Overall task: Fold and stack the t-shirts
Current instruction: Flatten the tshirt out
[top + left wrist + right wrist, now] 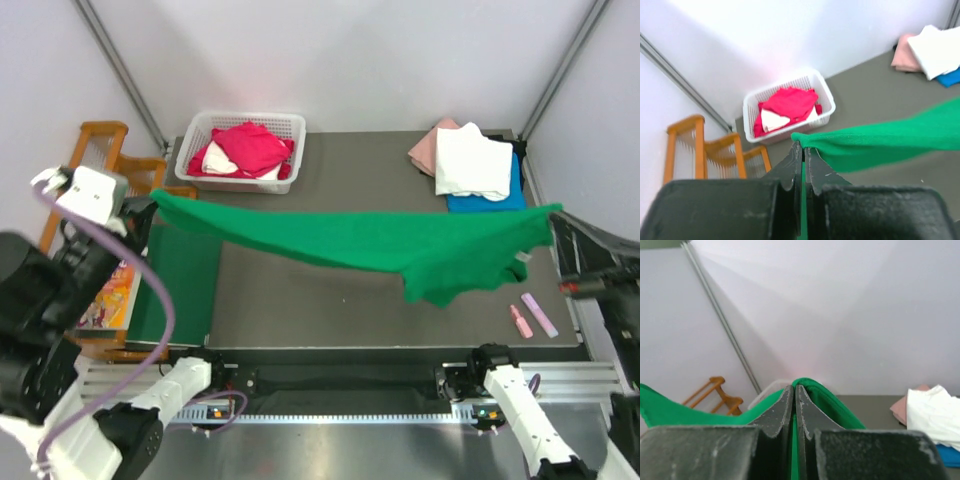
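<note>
Slippage is my chief concern: the bright green cloth t-shirt (pixel 380 240) hangs stretched above the grey table (pixel 300 310), its ends pinched between the closed jaws of my left gripper (pixel 802 148) and right gripper (pixel 794 390), so extra tension could pull a thin edge free.

I see one t-shirt (pixel 380 240) stretched across the table (pixel 330 310), a basket (pixel 240 186) behind it at left (more t-shirts (pixel 248 145) inside), a folded stack (pixel 470 165) behind right, and perhaps two markers (pixel 521 321) at front right.
</note>
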Robot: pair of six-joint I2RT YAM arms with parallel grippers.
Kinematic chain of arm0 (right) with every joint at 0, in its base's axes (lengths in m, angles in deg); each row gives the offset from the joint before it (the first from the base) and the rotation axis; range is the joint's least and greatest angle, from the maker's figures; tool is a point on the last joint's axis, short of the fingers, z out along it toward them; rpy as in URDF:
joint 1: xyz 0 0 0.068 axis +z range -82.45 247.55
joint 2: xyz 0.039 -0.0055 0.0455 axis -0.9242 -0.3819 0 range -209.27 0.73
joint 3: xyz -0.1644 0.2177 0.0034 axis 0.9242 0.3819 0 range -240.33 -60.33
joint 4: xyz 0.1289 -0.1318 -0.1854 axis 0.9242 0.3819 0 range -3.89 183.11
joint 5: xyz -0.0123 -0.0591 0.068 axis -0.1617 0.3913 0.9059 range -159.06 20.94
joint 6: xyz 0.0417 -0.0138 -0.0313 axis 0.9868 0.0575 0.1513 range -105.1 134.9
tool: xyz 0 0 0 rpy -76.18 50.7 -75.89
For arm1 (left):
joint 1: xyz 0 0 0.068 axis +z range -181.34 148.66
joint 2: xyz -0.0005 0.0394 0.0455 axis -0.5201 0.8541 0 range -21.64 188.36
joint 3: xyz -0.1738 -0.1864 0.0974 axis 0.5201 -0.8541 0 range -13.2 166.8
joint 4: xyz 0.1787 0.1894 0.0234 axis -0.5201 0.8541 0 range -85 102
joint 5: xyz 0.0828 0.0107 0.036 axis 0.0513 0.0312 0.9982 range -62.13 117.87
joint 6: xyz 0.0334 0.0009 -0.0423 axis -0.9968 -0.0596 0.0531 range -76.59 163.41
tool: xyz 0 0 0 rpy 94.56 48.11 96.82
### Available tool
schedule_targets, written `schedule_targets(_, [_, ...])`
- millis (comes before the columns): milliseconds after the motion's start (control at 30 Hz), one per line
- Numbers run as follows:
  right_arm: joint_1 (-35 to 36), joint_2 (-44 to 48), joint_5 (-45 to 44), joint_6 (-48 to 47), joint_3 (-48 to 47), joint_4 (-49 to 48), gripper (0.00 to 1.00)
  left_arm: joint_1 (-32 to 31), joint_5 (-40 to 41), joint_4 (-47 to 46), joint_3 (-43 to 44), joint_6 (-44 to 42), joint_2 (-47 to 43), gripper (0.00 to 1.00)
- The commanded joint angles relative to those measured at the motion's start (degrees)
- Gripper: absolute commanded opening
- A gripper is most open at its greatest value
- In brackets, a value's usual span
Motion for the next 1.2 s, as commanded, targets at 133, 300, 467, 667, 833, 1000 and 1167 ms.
schedule_targets(133, [0.7,2.62,-0.7,2.16,-7.69,7.4,0.0,0.31,-1.44,-1.49,4.78,-0.45,-3.27,0.0])
schedule_targets(300, [0.62,1.57,-3.07,2.16,-3.85,7.58,0.0,0.22,2.42,-3.68,-1.97,-1.33,-3.8,0.0])
schedule_targets(467, [0.7,-5.89,-6.67,3.3,6.7,3.38,0.0,0.31,3.3,-12.46,-21.9,-2.21,-4.86,0.0])
schedule_targets(667, [0.62,-20.82,-7.82,3.04,19.9,-12.07,0.0,0.31,7.42,-26.24,-41.17,-5.55,2.95,0.0])
schedule_targets(833, [0.53,-37.94,-9.84,1.29,19.65,-17.72,0.0,0.48,12.53,-32.86,-41.63,-8.01,17.16,0.0])
schedule_targets(1000, [0.18,-50.18,-10.02,0.93,15.62,-20.27,0.0,0.75,18.23,-34.89,-33.22,-8.89,30.01,0.0])
schedule_targets(1167, [-0.17,-58.53,-8.61,2.34,13.14,-22.56,0.0,1.37,19.48,-33.49,-25.9,-9.16,41.71,0.0])
